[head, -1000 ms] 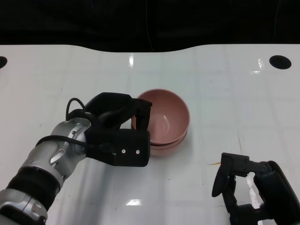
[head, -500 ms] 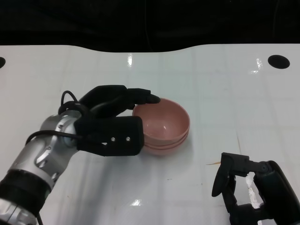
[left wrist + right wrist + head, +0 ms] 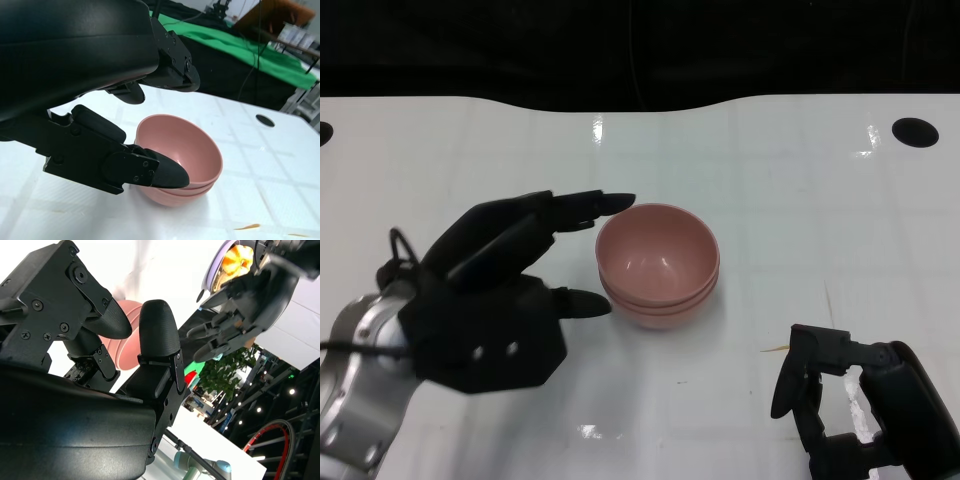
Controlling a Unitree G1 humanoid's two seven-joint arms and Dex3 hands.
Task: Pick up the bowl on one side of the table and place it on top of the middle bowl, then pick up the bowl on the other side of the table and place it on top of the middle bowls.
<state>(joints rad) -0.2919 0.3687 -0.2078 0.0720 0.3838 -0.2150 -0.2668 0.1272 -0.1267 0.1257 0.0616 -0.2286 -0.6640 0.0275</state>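
Left hand (image 3: 495,290): we record it spread and holding nothing, fingers (image 3: 582,207) reaching right toward the stack, just beside it, not touching. Pink bowls (image 3: 658,265): nested stack, upright, mid-table on the white table (image 3: 800,200), immediately right of that hand. Right hand (image 3: 850,410): near right corner, well apart from the stack, fingers closed, nothing held. Small tan fleck (image 3: 775,349): on the tabletop just left of the right hand
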